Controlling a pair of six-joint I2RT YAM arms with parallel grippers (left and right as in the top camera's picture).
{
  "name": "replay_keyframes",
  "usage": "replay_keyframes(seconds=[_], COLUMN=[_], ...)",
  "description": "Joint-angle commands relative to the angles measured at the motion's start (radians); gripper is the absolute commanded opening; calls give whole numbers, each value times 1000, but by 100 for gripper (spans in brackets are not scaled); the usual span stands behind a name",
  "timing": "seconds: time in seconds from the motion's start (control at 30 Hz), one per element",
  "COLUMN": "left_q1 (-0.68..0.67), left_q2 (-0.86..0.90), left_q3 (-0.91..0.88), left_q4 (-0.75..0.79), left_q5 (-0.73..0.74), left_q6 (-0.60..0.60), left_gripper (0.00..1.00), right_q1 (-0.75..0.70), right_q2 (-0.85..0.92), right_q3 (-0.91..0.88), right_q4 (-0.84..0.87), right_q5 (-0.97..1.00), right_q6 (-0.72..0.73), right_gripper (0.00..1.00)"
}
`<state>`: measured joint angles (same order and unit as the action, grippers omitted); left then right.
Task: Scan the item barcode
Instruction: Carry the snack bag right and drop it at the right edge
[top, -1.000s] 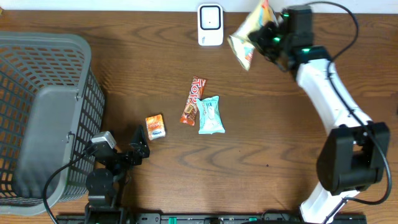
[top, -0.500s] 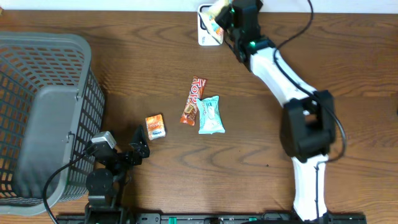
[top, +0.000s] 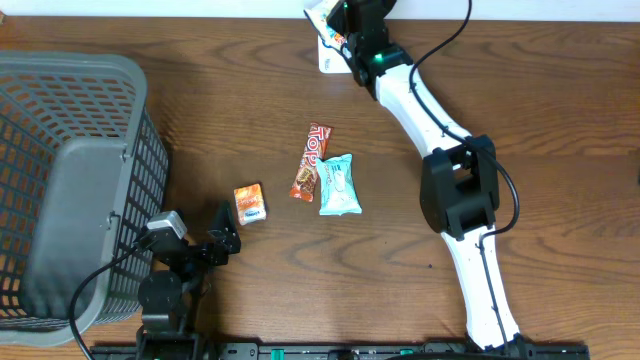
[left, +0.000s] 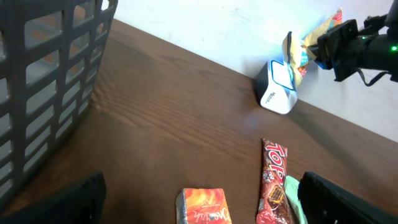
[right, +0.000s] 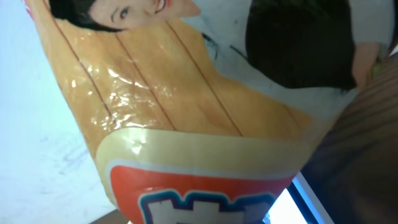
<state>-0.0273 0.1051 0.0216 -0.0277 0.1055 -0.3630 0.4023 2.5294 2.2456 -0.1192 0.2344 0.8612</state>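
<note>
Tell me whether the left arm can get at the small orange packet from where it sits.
Probably yes. The left gripper is open and the orange packet lies on the table just ahead of it, nothing between them; the basket stands off to one side.

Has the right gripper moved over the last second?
Yes. In the overhead view the right gripper, holding the snack bag, has swung left, from right of the barcode scanner to directly over it.
</note>
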Motion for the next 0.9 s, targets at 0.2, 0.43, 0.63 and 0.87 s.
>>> replay_keyframes(seconds=[0.2,0.43,0.63,0.87], left_q1=[5,5,5,5], left_q2=[0,0,0,0], left_q3=[-18,-18,-18,-18], left_q4=[-32,-32,-32,-32], left_q5=[9,9,9,9], left_q6=[-9,-9,-9,-9], left_gripper=[98,98,98,98], right_q1=[18,-2,-75,-266], right_q2=[1,0,0,0], right_q3=[84,369,633,806], right_q4=[-91,-564,-977,-1365], right_q5=[89,268,405,402], right_q6=[-105,-258,-272,-173], right_gripper=[2,1,1,1])
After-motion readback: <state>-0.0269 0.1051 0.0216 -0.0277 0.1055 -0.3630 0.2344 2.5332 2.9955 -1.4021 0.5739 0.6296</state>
